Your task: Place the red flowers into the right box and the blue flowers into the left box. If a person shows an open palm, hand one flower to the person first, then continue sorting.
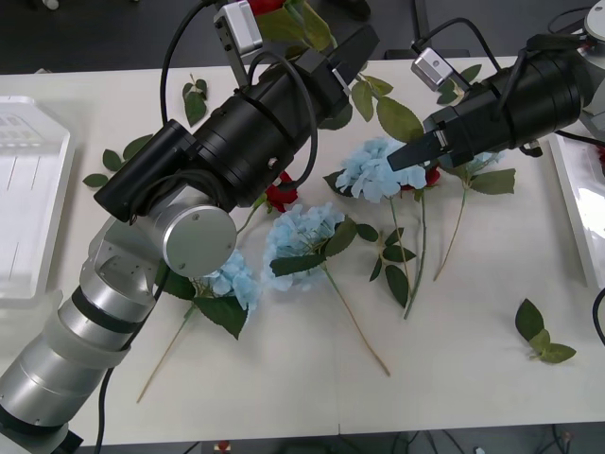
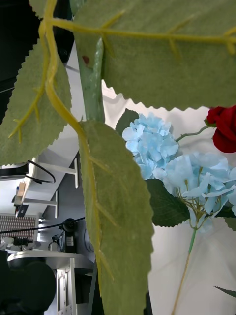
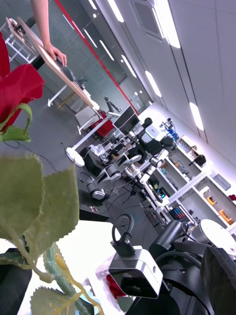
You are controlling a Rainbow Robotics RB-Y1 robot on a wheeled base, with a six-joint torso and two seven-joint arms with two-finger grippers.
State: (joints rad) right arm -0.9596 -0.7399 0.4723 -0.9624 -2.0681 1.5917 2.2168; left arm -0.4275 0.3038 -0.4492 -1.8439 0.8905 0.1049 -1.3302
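My left gripper (image 1: 359, 47) is raised above the table's far edge, open around the stem of a red flower (image 1: 267, 5). Its head (image 3: 14, 93) and leaves (image 3: 34, 197) hang close before the left wrist camera. My right gripper (image 1: 402, 159) hovers high over a blue flower (image 1: 373, 170) and a red flower (image 1: 430, 177). Big leaves (image 2: 118, 226) block most of the right wrist view, with blue flowers (image 2: 152, 142) and a red flower (image 2: 223, 128) behind. More blue flowers (image 1: 302, 232) (image 1: 232, 279) and a red flower (image 1: 281, 194) lie mid-table. The left box (image 1: 28, 189) and the right box (image 1: 577, 189) sit at the table's ends.
Loose leaf sprigs lie at the back left (image 1: 194, 99) and the front right (image 1: 539, 336). My left arm (image 1: 189, 189) crosses the table's left half above the flowers. The right arm's wrist camera (image 3: 135, 270) sits close to the left gripper. The front centre has bare tabletop (image 1: 454, 378).
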